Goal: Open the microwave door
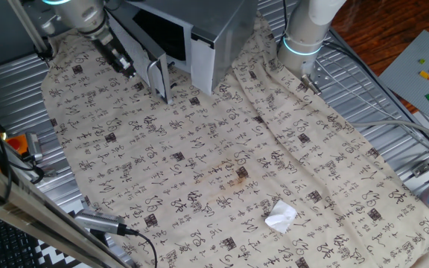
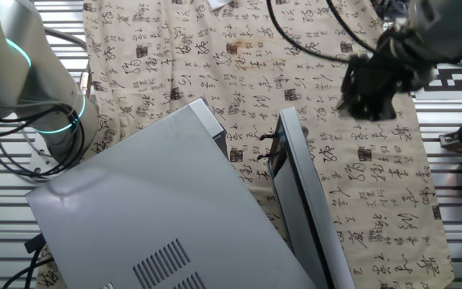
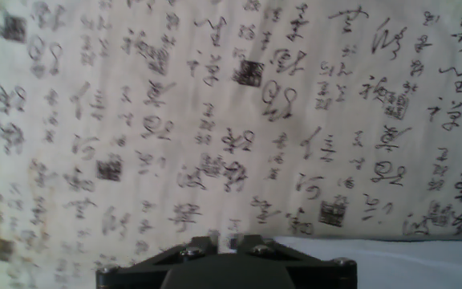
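The silver-grey microwave (image 1: 218,30) stands at the back of the table, and its dark interior is exposed. The microwave door (image 1: 157,74) is swung out, edge-on, at a narrow angle to the front. From the other fixed view I see the microwave's top (image 2: 151,217) and the open door (image 2: 303,201) beside it. My gripper (image 1: 124,65) hangs just left of the door, apart from it, with its fingers together and nothing between them. It looks dark and blurred in the other fixed view (image 2: 371,88). The hand view shows the gripper (image 3: 224,239) over the printed cloth, and part of the pale door at the lower right.
The table is covered by a cloth printed with characters (image 1: 199,164). A crumpled white paper (image 1: 280,216) lies near the front. A second arm's base (image 1: 304,33) stands right of the microwave. A grey plate with coloured bricks (image 1: 427,74) lies at the far right.
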You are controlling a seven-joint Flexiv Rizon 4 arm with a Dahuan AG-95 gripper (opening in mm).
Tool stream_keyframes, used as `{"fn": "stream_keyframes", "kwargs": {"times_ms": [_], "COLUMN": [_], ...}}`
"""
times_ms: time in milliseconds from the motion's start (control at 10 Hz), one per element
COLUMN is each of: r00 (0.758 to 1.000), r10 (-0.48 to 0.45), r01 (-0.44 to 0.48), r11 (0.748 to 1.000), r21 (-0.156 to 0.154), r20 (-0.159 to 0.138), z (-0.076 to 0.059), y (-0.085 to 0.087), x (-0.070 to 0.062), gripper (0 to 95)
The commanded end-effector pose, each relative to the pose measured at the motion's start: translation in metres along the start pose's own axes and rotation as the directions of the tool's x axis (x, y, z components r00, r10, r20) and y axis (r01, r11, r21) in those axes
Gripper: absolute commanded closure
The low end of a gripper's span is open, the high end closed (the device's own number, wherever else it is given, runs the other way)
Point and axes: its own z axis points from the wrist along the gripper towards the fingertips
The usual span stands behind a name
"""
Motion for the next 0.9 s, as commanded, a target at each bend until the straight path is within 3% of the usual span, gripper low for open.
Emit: {"fn": "stream_keyframes", "kwargs": {"times_ms": [100,400,900], "r00": [0.997,0.991,0.987], "r10": [0.076,0.132,0.154], "r01": [-0.076,-0.132,-0.154], "r11": [0.997,0.991,0.988], "r21": [0.0,-0.002,-0.007], "r20": [0.015,0.027,0.041], "z": [-0.004,-0.012,-0.006], "y": [0.035,0.079,0.112], "x": [-0.002,0.003,0.009], "gripper": [95.0,95.0,95.0]}}
